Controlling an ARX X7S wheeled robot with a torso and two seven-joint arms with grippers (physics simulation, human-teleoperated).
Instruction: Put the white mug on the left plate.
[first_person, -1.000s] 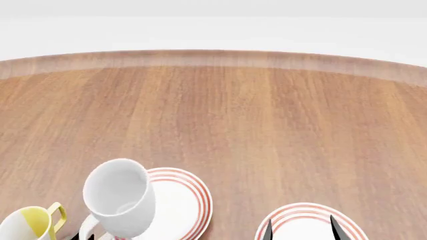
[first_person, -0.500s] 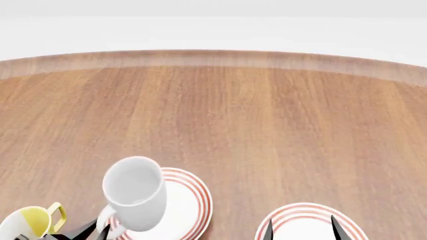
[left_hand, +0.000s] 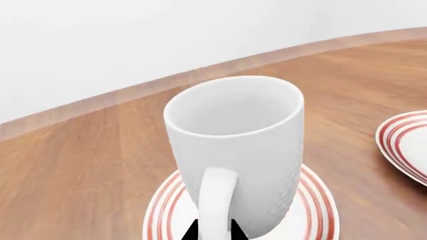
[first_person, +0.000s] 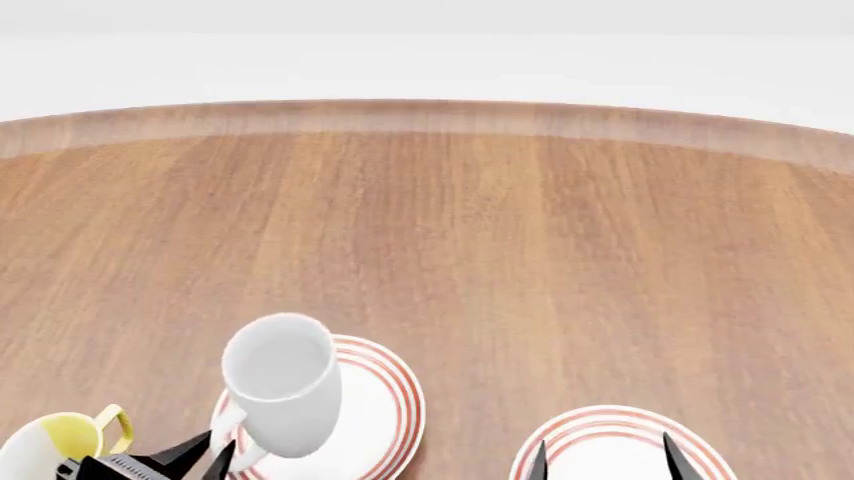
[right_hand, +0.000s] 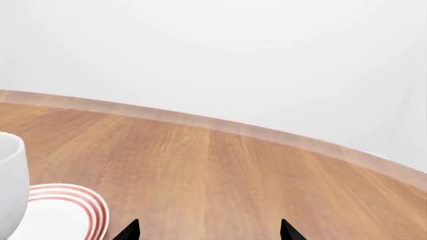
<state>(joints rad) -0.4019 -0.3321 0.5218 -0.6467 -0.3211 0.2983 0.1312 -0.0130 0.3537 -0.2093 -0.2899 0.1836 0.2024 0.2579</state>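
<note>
Head view: left gripper (first_person: 214, 457) clamps the mug (first_person: 283, 385) handle over the left plate (first_person: 380, 405); right gripper (first_person: 601, 462) fingers apart.

White mug (first_person: 283, 385) moved right over left plate (first_person: 380, 400), less tilted.
</note>
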